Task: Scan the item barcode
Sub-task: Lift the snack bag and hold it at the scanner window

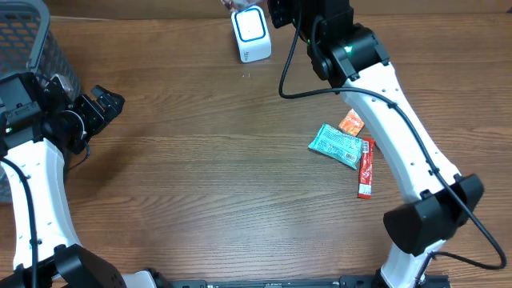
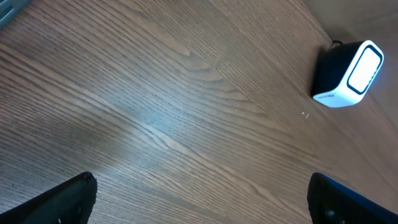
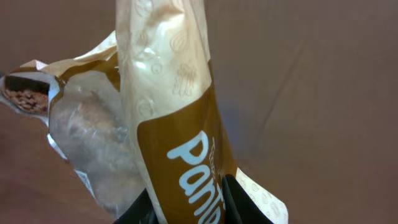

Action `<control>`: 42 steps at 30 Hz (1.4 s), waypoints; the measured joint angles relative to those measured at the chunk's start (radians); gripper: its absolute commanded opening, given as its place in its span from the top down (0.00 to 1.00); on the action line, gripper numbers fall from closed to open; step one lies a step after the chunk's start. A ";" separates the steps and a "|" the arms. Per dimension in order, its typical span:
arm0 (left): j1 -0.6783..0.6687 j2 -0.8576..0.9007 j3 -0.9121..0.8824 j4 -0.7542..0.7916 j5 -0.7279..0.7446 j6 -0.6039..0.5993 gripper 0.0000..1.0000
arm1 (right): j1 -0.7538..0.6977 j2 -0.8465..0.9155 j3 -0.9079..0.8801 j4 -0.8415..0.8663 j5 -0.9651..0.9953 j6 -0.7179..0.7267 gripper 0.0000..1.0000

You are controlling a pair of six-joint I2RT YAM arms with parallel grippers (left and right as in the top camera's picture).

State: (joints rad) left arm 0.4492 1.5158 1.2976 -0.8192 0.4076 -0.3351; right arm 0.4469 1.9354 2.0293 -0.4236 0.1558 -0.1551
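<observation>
Presenting the item to the scanner looks like the step in hand. The right tool (image 3: 186, 208) is clamped on a brown-and-cream snack packet (image 3: 168, 93). It pinches one end of the wrapper, and the rest stands up in front of the wrist camera. Printed lettering faces that camera, and no barcode shows on this face.

From overhead, the right arm reaches to the far edge of the counter (image 1: 200, 184), just beside the white scanner (image 1: 250, 34), whose window glows. The packet itself is mostly lost from the overhead view at that edge.

The left tool (image 1: 104, 104) hangs near the left edge, fingers wide apart and empty, next to a wire basket (image 1: 32, 40). A teal packet (image 1: 336, 146), an orange packet (image 1: 350, 122) and a red stick (image 1: 366, 168) lie toward the right edge.

The next move probably calls for turning the held packet until its barcode side faces the lit window, then holding it close and steady there.
</observation>
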 measured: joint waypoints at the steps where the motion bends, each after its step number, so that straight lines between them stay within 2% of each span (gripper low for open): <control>1: 0.000 0.000 0.000 0.000 0.000 0.000 0.00 | 0.000 0.008 0.000 0.018 0.010 -0.011 0.96; 11: 0.000 0.000 0.000 0.000 0.000 0.000 0.01 | 0.001 0.234 0.001 0.337 0.220 -0.165 0.96; 21: 0.000 0.000 0.000 0.000 0.000 0.000 0.00 | 0.001 0.446 0.001 0.661 0.401 -0.240 0.96; 29: 0.000 0.000 0.000 0.000 0.000 0.000 0.00 | 0.016 0.525 0.001 0.660 0.454 -0.243 0.96; 42: 0.000 0.000 0.000 0.000 0.000 0.000 0.00 | 0.088 0.529 0.001 0.557 0.488 -0.246 0.96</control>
State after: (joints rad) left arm 0.4492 1.5158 1.2976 -0.8188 0.4076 -0.3351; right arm 0.5346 2.4641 2.0304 0.1333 0.6437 -0.4011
